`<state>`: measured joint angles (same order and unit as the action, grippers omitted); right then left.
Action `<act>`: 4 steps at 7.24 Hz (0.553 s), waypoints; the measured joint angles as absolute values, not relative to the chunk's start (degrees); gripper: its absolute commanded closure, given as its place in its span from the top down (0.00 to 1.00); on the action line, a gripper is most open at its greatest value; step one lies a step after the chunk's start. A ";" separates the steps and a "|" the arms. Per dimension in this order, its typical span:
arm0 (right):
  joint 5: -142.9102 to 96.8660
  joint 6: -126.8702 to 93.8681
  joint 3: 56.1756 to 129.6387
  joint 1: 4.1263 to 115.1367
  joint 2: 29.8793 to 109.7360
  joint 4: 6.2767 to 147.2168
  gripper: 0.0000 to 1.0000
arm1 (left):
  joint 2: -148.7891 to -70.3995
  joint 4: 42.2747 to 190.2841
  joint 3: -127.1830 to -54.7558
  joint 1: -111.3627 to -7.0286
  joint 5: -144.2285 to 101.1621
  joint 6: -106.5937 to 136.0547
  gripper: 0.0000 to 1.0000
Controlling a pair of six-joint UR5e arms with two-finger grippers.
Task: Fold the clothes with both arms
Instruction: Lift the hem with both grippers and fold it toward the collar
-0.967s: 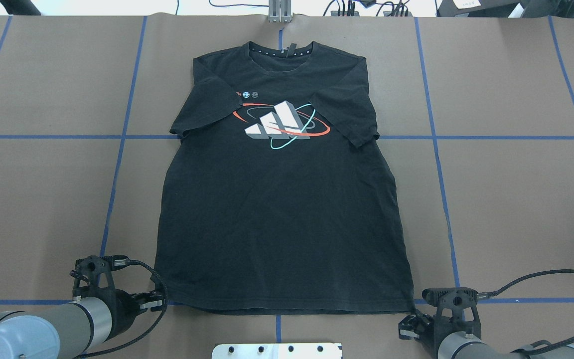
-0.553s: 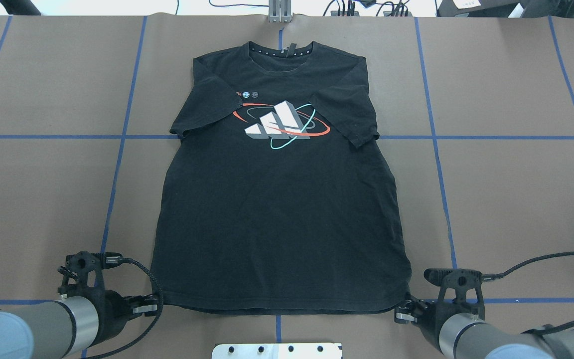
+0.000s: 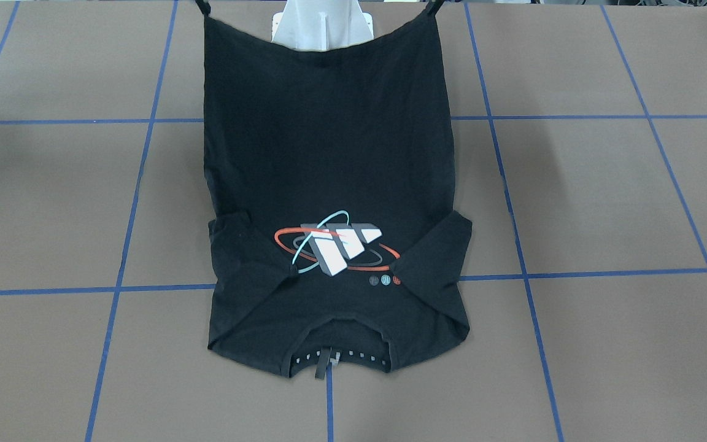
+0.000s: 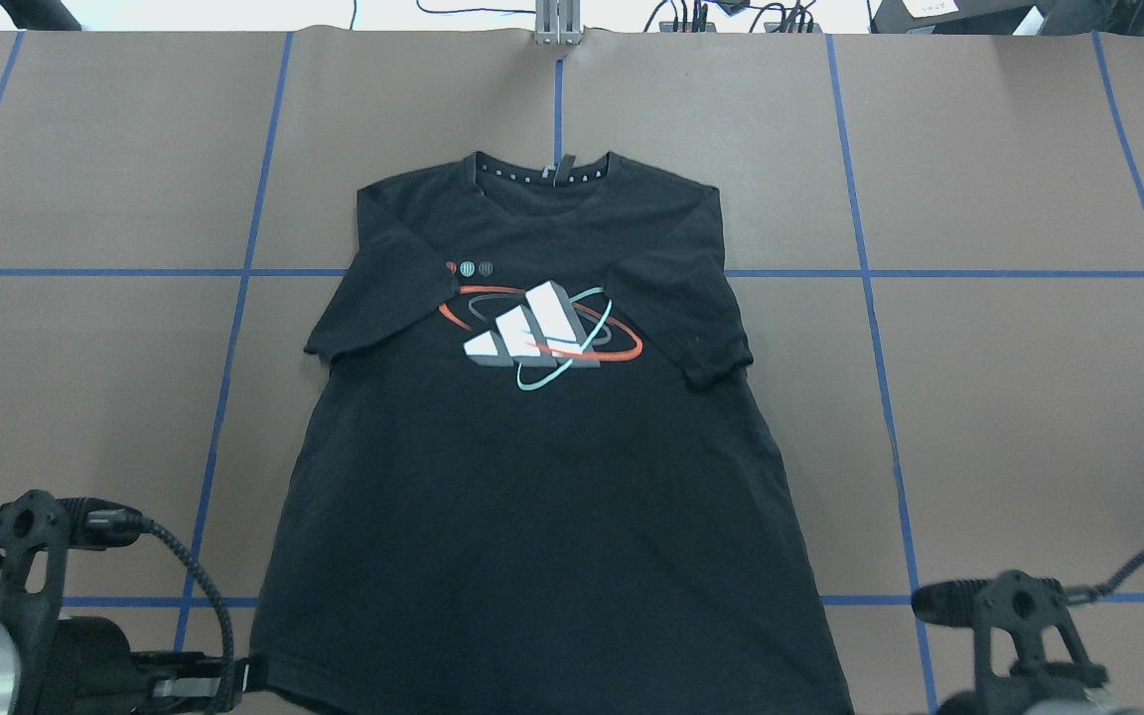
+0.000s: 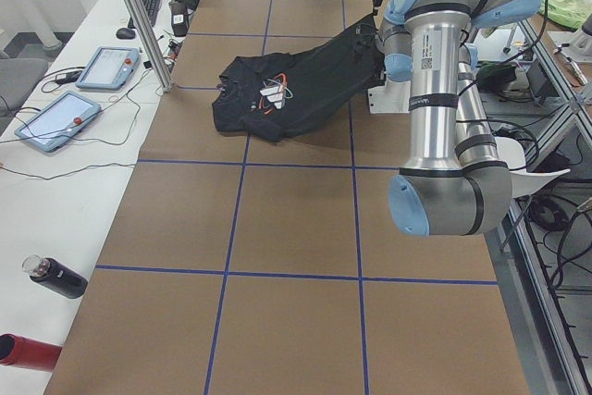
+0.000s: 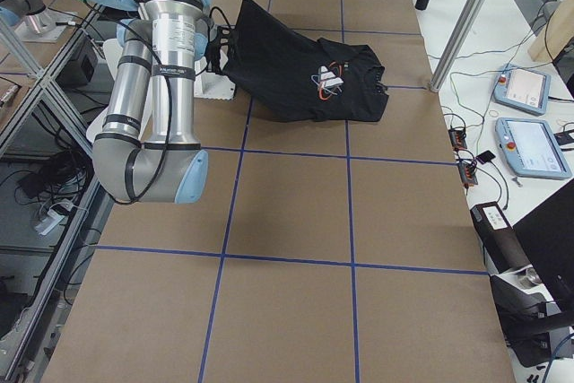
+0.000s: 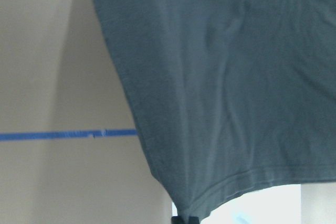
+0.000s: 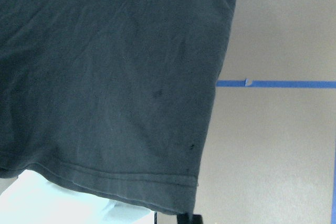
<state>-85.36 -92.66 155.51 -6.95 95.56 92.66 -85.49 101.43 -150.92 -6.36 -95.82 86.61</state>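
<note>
T-shirt (image 4: 542, 497): ctr frame, graphic up. Collar end lying on bench (image 4: 1029, 397), hem end hanging raised at bottom edge. Left gripper (image 4: 239, 683) and right gripper (image 3: 204, 7): each clenching a hem corner. Risk I'm watching: thin corner pinch slipping under drag, skewing fold.

Left arm (image 5: 433, 90), right arm (image 6: 161, 60): silver-grey tubes, light-blue joint caps (image 5: 412, 205); black braided cables (image 4: 207, 586); white pedestal (image 3: 323, 24).

Shirt (image 4: 532, 477) hem: mostly cut by overhead view's bottom edge. Right gripper (image 3: 204, 7) at hem corner: only tip inside front view's top edge; jaws outside overhead frame. Left gripper (image 4: 239, 680) at other corner: body cut off. Wrist views: only dark jaw tips below hem. Pedestal (image 3: 323, 24): partly behind hem.
</note>
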 measured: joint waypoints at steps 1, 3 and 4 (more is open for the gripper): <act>-85.52 -92.65 157.04 -7.10 95.23 94.71 0.00 | -85.66 100.81 -151.04 -6.39 -96.42 86.62 0.00; -85.11 -92.39 150.98 0.55 89.12 96.86 0.00 | -87.80 100.05 -145.32 -10.68 -95.38 85.71 0.00; -85.19 -91.38 144.27 6.03 82.70 97.11 0.00 | -91.02 99.98 -140.14 -15.17 -93.97 82.93 0.00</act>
<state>-85.19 -91.38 144.27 6.03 82.70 97.11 -91.02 99.98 -140.14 -15.17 -93.97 82.93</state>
